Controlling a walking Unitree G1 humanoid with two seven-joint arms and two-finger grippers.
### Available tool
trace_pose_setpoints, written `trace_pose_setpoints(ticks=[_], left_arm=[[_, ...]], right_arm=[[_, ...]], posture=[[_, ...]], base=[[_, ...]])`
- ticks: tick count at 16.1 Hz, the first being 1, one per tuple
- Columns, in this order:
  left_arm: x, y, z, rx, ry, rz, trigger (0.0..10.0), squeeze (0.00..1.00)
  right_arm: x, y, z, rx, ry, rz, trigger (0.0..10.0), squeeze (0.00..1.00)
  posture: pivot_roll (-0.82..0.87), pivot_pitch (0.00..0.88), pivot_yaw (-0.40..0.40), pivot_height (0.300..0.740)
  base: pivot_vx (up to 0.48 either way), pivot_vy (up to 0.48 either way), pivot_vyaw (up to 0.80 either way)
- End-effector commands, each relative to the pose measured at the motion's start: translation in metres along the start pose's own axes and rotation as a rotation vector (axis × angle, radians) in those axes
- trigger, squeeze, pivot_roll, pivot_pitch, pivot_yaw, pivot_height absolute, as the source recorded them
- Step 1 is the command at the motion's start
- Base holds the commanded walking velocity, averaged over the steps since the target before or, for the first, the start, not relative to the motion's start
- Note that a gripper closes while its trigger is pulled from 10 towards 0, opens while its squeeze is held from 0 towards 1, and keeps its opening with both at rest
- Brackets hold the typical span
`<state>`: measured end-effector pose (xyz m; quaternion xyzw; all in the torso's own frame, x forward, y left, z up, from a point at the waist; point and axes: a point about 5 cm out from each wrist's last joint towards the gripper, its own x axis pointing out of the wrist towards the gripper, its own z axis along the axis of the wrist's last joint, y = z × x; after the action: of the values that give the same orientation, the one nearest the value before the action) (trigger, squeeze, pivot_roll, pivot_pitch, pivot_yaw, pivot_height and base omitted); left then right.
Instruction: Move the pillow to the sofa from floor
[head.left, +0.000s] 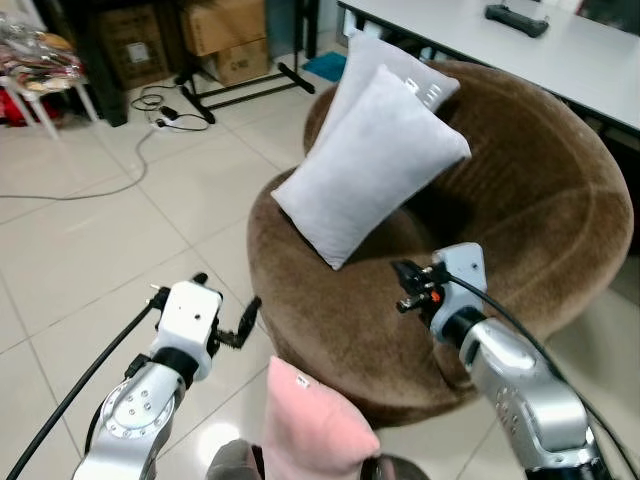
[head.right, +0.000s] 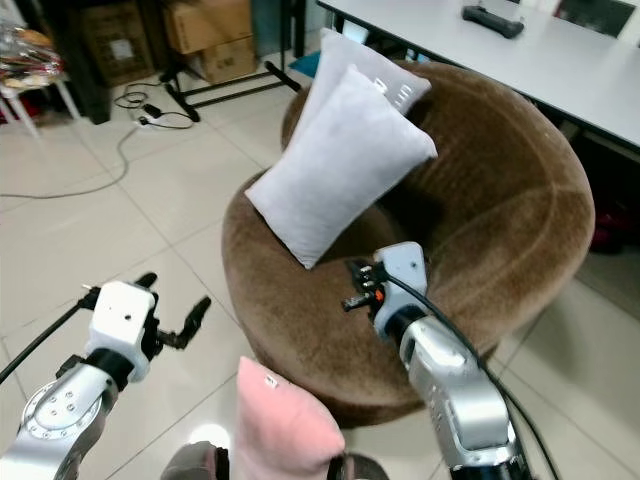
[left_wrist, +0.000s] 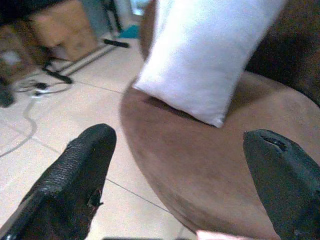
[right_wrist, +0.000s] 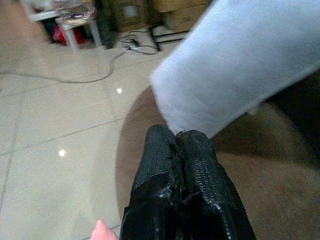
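You get bright, even indoor light in both head views, with soft glare patches on the glossy floor tiles (head.left: 215, 440) and a deep shadow under the grey pillow (head.left: 365, 160) where it leans into the brown sofa (head.left: 540, 200). Your left wrist view is soft and slightly blurred, the pillow (left_wrist: 215, 50) overexposed to near white and the background out of focus. Your right wrist view is blurred too, with small light spots on the floor (right_wrist: 62, 153) and a dim background.
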<state>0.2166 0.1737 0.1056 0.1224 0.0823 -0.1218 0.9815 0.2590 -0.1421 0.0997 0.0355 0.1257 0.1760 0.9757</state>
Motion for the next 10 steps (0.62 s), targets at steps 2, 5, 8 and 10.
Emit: trace_pose_setpoints(ticks=[2,5,8,10], left_arm=[[0.001,0.0,-0.005,0.005,0.007,0.028,10.0,0.4],[0.004,-0.003,-0.008,-0.003,0.016,0.049,10.0,0.37],[0.007,-0.003,-0.008,0.002,0.0,0.083,10.0,0.4],[0.009,-0.002,-0.006,0.004,-0.007,0.091,10.0,0.39]], right_arm=[[-0.004,-0.016,-0.01,0.031,0.021,-0.123,10.0,0.0],[-0.008,-0.025,-0.012,0.026,0.023,-0.192,10.0,0.0],[-0.004,-0.027,-0.011,0.016,0.024,-0.199,10.0,0.0],[0.0,-0.023,-0.012,0.001,0.028,-0.182,10.0,0.0]], posture=[[0.11,0.0,-0.069,0.701],[0.1,0.0,-0.071,0.701],[0.09,0.0,-0.078,0.701],[0.1,0.0,-0.082,0.701]], base=[[0.0,0.0,0.0],[0.0,0.0,0.0],[0.0,-0.16,0.0],[0.0,-0.48,0.0]])
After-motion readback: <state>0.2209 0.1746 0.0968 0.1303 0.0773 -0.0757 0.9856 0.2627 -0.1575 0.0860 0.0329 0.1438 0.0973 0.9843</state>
